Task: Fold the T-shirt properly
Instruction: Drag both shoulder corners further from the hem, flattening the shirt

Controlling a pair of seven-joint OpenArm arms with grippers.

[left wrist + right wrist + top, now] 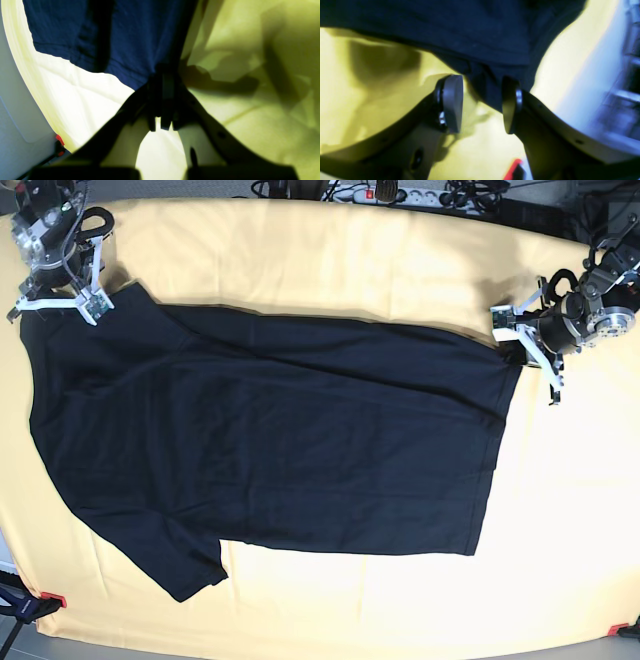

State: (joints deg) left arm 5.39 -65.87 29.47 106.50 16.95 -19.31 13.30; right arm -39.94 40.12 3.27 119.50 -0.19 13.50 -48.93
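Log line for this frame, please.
left gripper: shut on plain black cotton T-shirt corner | right gripper: open, straddling edge | shirt: partly folded

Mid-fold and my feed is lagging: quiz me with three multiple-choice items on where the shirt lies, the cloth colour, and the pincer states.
1. Where is the left pincer?
A. at the shirt's hem corner
B. at the collar
C. off the cloth

2. What colour is the tablecloth?
A. white
B. pale yellow
C. red

3. How does the right pincer stand?
A. shut on the shirt
B. open, shirt edge between its pads
C. out of view

Key: 1 A, the left wrist view shows it pinching a corner of the shirt; 2 B, the base view shows yellow around the shirt; 3 B, the right wrist view shows a gap between the pads.
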